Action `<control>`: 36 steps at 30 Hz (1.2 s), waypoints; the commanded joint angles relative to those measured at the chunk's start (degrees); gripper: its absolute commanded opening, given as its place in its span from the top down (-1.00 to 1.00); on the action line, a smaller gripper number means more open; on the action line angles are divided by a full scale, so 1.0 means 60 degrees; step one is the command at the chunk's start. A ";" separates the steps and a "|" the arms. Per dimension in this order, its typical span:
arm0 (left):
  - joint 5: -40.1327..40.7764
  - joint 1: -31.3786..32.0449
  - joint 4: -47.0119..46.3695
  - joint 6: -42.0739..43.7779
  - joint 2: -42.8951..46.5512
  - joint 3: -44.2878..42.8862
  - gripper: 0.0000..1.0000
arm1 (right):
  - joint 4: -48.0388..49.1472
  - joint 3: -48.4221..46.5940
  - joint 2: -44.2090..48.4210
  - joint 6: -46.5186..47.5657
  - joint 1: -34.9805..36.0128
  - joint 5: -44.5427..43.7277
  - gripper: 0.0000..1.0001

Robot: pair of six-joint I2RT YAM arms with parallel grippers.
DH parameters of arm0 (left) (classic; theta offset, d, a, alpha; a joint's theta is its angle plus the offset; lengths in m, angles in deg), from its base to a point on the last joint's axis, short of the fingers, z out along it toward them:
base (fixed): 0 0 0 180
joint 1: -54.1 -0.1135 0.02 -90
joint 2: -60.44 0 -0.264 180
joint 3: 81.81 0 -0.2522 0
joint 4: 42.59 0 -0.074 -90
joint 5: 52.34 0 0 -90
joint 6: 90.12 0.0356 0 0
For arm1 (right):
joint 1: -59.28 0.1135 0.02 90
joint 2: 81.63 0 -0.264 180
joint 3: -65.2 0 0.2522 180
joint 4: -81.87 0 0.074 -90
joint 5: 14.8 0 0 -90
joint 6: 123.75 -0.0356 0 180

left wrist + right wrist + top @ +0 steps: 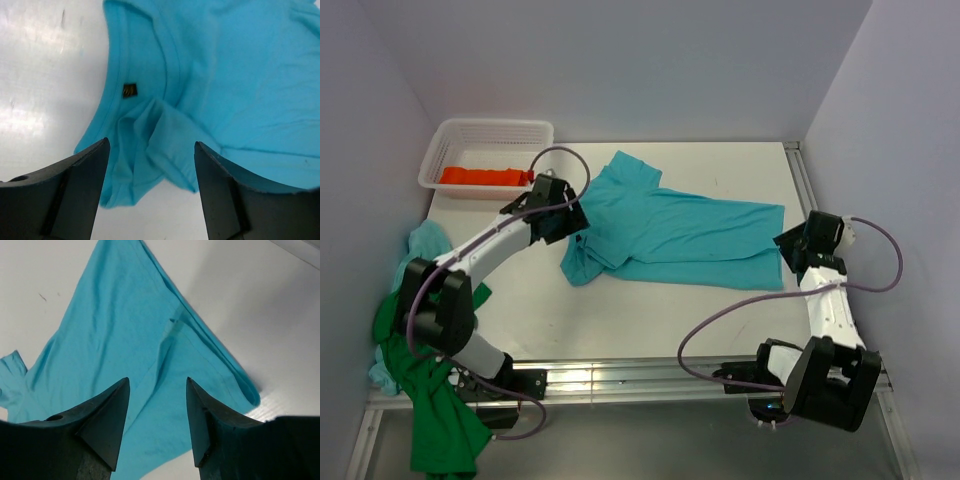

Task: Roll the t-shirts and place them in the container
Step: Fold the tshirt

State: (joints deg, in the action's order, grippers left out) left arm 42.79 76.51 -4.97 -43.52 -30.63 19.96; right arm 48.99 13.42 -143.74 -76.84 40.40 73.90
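Closest to the overhead camera, the left arm (440, 300) and right arm (830, 320) rise from their bases at the near edge of the table (720, 170). A green t-shirt (435, 410) lies crumpled by the left base and drapes over the near rail. Just beyond it, a second turquoise t-shirt (425, 240) is bunched against the table's left edge. One turquoise t-shirt (670, 235) lies spread across the middle of the table, with its collar end toward the left and its hem toward the right. The left end effector (575, 235) is at the collar end and the right end effector (785, 252) is at the hem. In the far left corner stands a white mesh basket (490, 130) with an orange-red t-shirt (485, 176) folded inside it.

From the left wrist, the two dark fingers of the left end effector (151, 145) stand wide apart with nothing pinched between them. The turquoise t-shirt (240, 75) lies below, its collar curving down the left side and a rumpled fold of cloth showing in the gap between the fingers. Inside the collar sits a small dark tag (130, 90) with a gold mark, too small to read.

From the right wrist, the right end effector (157, 382) is likewise spread and grips nothing. The turquoise t-shirt (110, 340) stretches away from it across the table (250, 300), with the hem corner lying flat just right of the fingers and a loose fold running up between them. No writing shows here.
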 commanded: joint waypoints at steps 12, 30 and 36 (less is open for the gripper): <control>-0.0780 -0.0015 -0.0592 -0.0751 0.3371 0.3404 -0.49 | -0.0842 0.1722 0.0904 -0.0509 0.0040 0.0569 -0.15; -0.0957 -0.0015 -0.1325 -0.0648 0.3415 0.4211 -0.48 | 0.0534 0.2030 -0.0503 -0.1637 0.0025 -0.0632 0.17; -0.0957 -0.0015 -0.1237 -0.0721 0.3430 0.4372 -0.46 | 0.0608 0.1928 -0.0987 -0.1607 0.0026 -0.0852 1.00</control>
State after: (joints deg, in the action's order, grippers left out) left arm 37.46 76.51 -11.39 -47.84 -10.13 45.73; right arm 52.27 26.36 -148.35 -86.55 40.40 72.04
